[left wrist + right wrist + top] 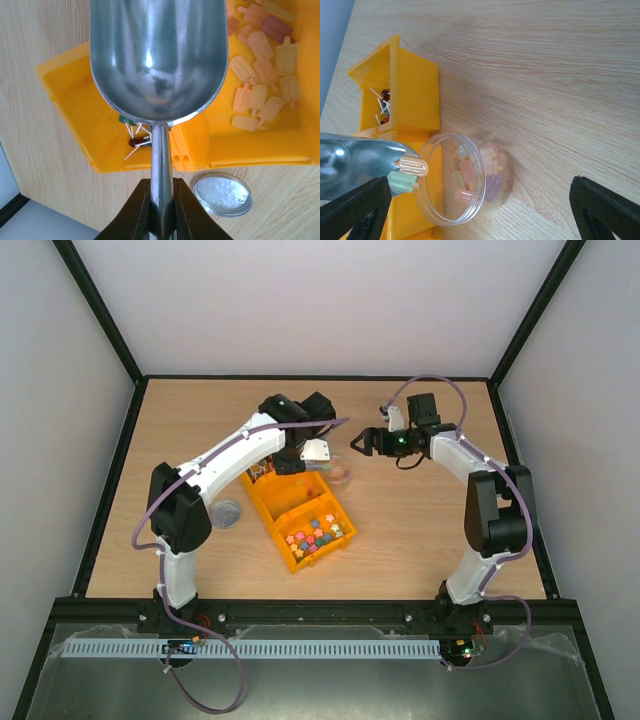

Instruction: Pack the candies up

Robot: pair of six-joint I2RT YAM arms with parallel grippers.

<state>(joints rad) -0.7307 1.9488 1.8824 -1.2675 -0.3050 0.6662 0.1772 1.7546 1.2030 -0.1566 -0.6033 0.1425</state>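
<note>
The candies point(260, 75) are small pastel pieces shaped like ice lollies, pink, orange and pale yellow; a heap of them lies in one compartment of the yellow bin point(75, 95), more sit inside the clear jar point(465, 180), and two rest on the lip of the metal scoop point(157, 60), right at the jar's mouth. The jar stands upright on the wooden table point(545, 60), just beside the bin, its open mouth facing up; whether the scoop's lip touches the rim is hard to tell from the right wrist view. The left gripper point(161, 210) is clamped tight on the scoop's thin handle, the bowl held out over the bin. A neighbouring compartment holds a few lollipops point(134, 135) on white sticks; the nearest one holds bright star-shaped sweets point(315, 535). A round clear lid point(222, 194) lies flat on the table near the bin. The right gripper point(358, 443) stands spread wide near the jar, grasping nothing.
</note>
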